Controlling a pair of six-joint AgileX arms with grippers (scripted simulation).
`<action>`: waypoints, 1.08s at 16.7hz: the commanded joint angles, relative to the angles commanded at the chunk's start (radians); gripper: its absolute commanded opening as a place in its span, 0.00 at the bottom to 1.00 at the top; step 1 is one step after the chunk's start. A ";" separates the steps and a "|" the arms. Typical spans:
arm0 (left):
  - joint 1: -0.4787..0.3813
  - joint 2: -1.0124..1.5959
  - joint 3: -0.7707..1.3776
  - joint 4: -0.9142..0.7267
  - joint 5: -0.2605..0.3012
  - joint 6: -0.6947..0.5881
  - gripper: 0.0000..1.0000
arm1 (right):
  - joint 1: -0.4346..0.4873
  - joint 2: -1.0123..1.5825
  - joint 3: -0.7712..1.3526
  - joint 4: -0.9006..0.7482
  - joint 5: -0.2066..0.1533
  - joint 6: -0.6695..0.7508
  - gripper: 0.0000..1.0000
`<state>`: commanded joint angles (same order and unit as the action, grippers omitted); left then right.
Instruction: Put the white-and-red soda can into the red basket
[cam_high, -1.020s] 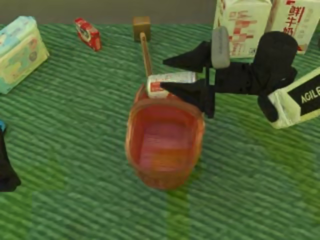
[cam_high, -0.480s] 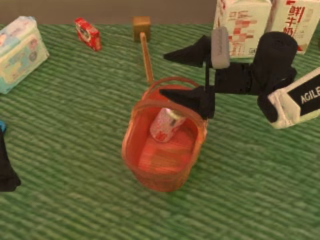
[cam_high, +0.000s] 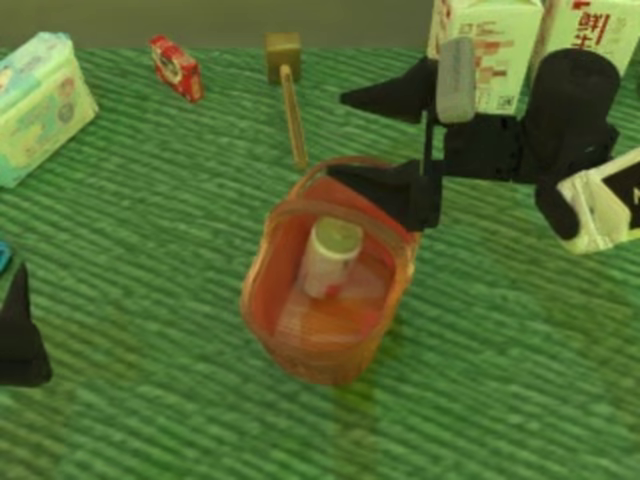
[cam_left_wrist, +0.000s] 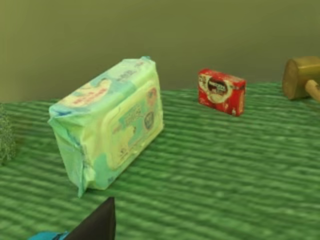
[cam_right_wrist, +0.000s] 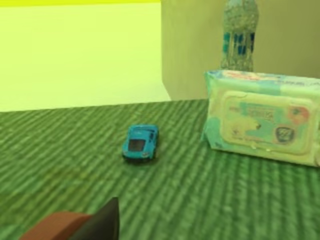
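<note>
Right pincer (cam_high: 385, 140) hovering in the upper right of the top view, fingers spread wide and gripping nothing, the lower finger reaching over the far rim of the red basket (cam_high: 262, 300). Sitting at the centre of the frame, on the green bench (cam_high: 500, 380), that basket with its hoop handle arching across. Standing upright inside the basket, toward its far end, the white-and-red soda can (cam_high: 328, 258), pale top facing up, free of the pincer.

Lying just beyond the basket, a wooden mallet (cam_high: 290, 95), handle pointing toward the basket, head near the top edge. Standing behind the right arm in the upper right corner, two tall white-and-red cartons (cam_high: 490, 45). Resting left of the mallet head, a small red packet (cam_high: 176, 67). Occupying the upper left corner, a pale green wipes pack (cam_high: 38, 105).

Left pincer (cam_high: 20, 330) parked at the left edge of the top view, low in the frame, well apart from the basket; cannot tell how far open. Showing in the right wrist view, a blue toy car (cam_right_wrist: 141, 142) near the wipes pack.
</note>
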<state>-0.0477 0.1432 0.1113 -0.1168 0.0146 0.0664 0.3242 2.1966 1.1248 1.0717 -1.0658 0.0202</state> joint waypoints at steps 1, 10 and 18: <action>-0.019 0.056 0.045 -0.045 0.006 0.026 1.00 | -0.006 -0.049 -0.032 -0.026 0.021 -0.002 1.00; -0.263 0.799 0.673 -0.616 0.055 0.384 1.00 | -0.104 -0.723 -0.447 -0.395 0.358 -0.016 1.00; -0.487 1.550 1.394 -1.115 0.054 0.778 1.00 | -0.218 -1.495 -0.848 -0.781 0.752 -0.017 1.00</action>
<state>-0.5350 1.6936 1.5049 -1.2315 0.0685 0.8445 0.1061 0.7016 0.2766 0.2908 -0.3141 0.0035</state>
